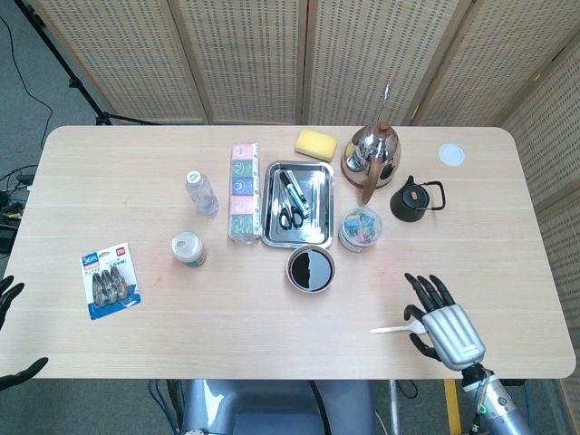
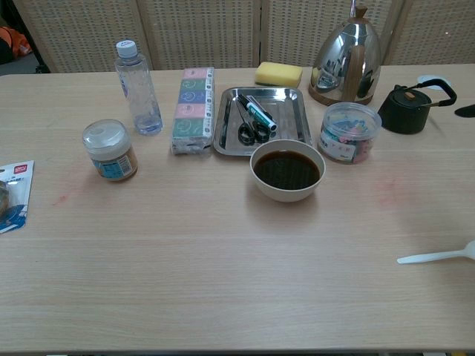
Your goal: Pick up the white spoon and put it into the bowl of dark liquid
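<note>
White spoon (image 1: 391, 329) lies on the table's near right part, handle toward the bowl of dark liquid (image 1: 311, 269), its scoop end under my right hand (image 1: 441, 321), whose fingers are spread, holding nothing.

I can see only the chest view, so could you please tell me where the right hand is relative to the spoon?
Observer: In the head view the right hand covers part of the bowl end of the spoon; the rest shows.
Operator: Is it gripping it?
Observer: Its fingers are spread; they do not touch the spoon.
Operator: And the left hand?
Observer: The left hand is at the picture's lower left edge, fingers apart, holding nothing.
</note>
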Controlling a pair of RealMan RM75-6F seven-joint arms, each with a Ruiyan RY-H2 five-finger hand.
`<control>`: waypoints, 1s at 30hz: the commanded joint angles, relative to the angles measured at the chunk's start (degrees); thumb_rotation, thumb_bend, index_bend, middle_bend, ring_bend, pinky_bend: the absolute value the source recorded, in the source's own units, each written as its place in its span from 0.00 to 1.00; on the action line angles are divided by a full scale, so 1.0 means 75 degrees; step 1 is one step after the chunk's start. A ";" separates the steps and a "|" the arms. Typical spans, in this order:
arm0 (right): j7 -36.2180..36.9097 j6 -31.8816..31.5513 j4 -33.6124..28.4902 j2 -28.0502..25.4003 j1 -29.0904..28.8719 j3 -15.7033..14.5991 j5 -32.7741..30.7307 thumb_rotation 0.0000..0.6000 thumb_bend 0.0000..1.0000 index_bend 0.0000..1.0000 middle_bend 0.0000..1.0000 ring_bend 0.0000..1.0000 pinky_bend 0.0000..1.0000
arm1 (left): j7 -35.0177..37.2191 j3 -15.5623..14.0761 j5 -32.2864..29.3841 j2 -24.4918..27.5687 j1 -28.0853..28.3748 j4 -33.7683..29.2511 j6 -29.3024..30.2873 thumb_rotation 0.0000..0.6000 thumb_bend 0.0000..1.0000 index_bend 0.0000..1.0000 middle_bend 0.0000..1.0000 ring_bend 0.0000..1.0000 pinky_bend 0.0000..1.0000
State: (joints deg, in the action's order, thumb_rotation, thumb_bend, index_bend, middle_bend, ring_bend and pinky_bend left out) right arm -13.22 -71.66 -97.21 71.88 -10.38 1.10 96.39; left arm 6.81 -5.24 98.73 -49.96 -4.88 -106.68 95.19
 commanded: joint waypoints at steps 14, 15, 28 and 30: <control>-0.0524 0.1000 0.0969 0.1228 -0.0413 -0.0078 -0.1214 1.00 0.40 0.47 0.00 0.00 0.00 | 0.0131 -0.0004 -0.0055 0.0058 0.0039 0.0023 -0.0097 1.00 0.00 0.00 0.00 0.00 0.00; -0.0530 0.1011 0.1021 0.1272 -0.0419 -0.0086 -0.1238 1.00 0.40 0.47 0.00 0.00 0.00 | 0.0124 -0.0004 -0.0057 0.0056 0.0038 0.0019 -0.0100 1.00 0.00 0.00 0.00 0.00 0.00; -0.0594 0.1130 0.1772 0.1876 -0.0490 -0.0154 -0.1604 1.00 0.41 0.47 0.00 0.00 0.00 | 0.0111 0.0019 -0.0102 0.0045 0.0033 0.0013 -0.0093 1.00 0.00 0.00 0.00 0.00 0.00; -0.0600 0.1118 0.1834 0.1962 -0.0499 -0.0173 -0.1621 1.00 0.41 0.47 0.00 0.00 0.00 | 0.0122 0.0024 -0.0109 0.0049 0.0032 0.0014 -0.0088 1.00 0.00 0.00 0.00 0.00 0.00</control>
State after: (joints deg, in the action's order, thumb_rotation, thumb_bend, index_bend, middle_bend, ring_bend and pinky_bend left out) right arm -17.68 -63.24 -83.62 86.39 -14.07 -0.13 84.32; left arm 7.72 -5.06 97.91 -49.60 -4.64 -106.58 94.53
